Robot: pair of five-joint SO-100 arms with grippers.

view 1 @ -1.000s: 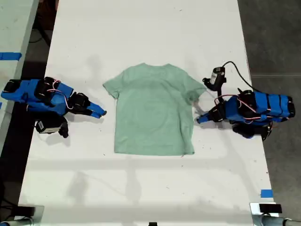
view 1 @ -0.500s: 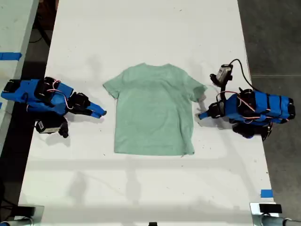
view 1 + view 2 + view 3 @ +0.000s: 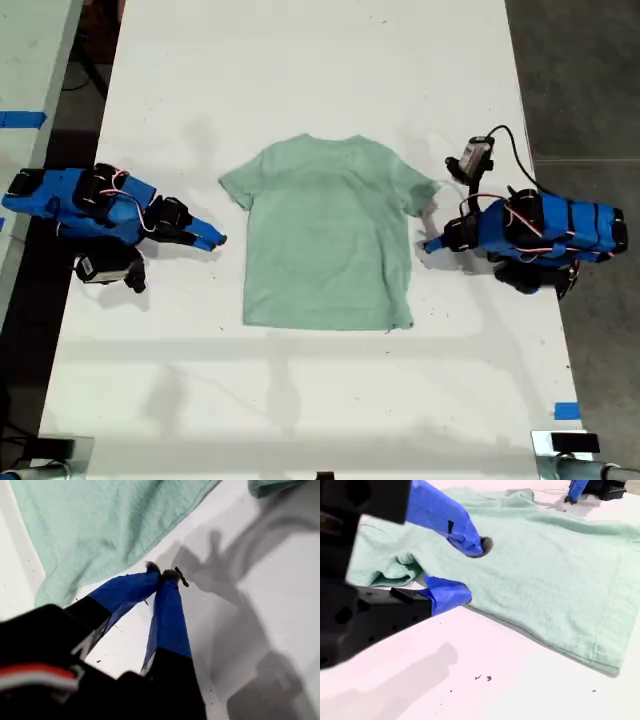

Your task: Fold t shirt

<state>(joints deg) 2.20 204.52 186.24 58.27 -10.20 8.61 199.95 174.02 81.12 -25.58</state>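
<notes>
The likeliest failure, as I judged it, was a one-sided fold. My first gripper (image 3: 428, 245) had its jaws pressed together on nothing, so it would have had to spread before it could take any cloth. A push forward while closed would only have shoved the side seam and rucked it. The sleeve near it already looked slightly bunched, which could have carried a crease into the fold. My second gripper (image 3: 215, 238) had its jaws spread, and a grab taken too high risked catching only the top layer. The t shirt (image 3: 328, 235) lay flat and face up at the middle of the white table (image 3: 300, 80), neck toward the top of the exterior view. My first gripper sat just beside its edge on the exterior view's right, below the sleeve. My second gripper sat near the opposite edge, not touching it.
</notes>
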